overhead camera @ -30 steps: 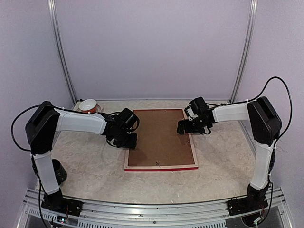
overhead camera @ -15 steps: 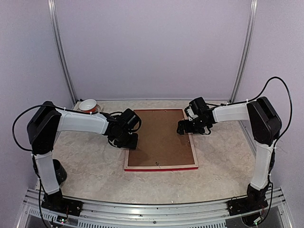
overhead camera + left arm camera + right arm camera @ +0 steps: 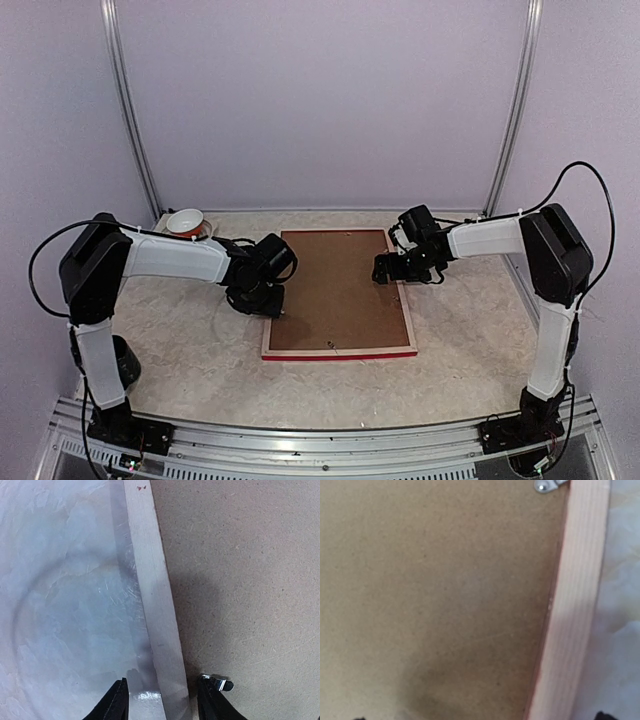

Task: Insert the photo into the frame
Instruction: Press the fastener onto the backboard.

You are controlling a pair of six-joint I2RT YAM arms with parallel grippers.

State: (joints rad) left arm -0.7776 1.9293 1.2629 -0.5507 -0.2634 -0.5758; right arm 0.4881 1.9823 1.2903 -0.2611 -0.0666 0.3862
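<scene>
The frame lies face down mid-table, pale wood back up, a red edge showing along its near side. A brown backing board fills it. The photo is out of view. My left gripper is low at the frame's left rail. It is open, one fingertip over the table and the other beside a metal tab on the board. My right gripper hangs over the right rail, open wide, with only its fingertips at the bottom corners of the right wrist view.
A small white bowl with a red rim stands at the back left corner. Upright metal posts and purple walls close in the table. Another metal clip sits at the board's right edge.
My left gripper has slid a little to the left, still over the frame's left rail. The right arm and the frame have not moved.
</scene>
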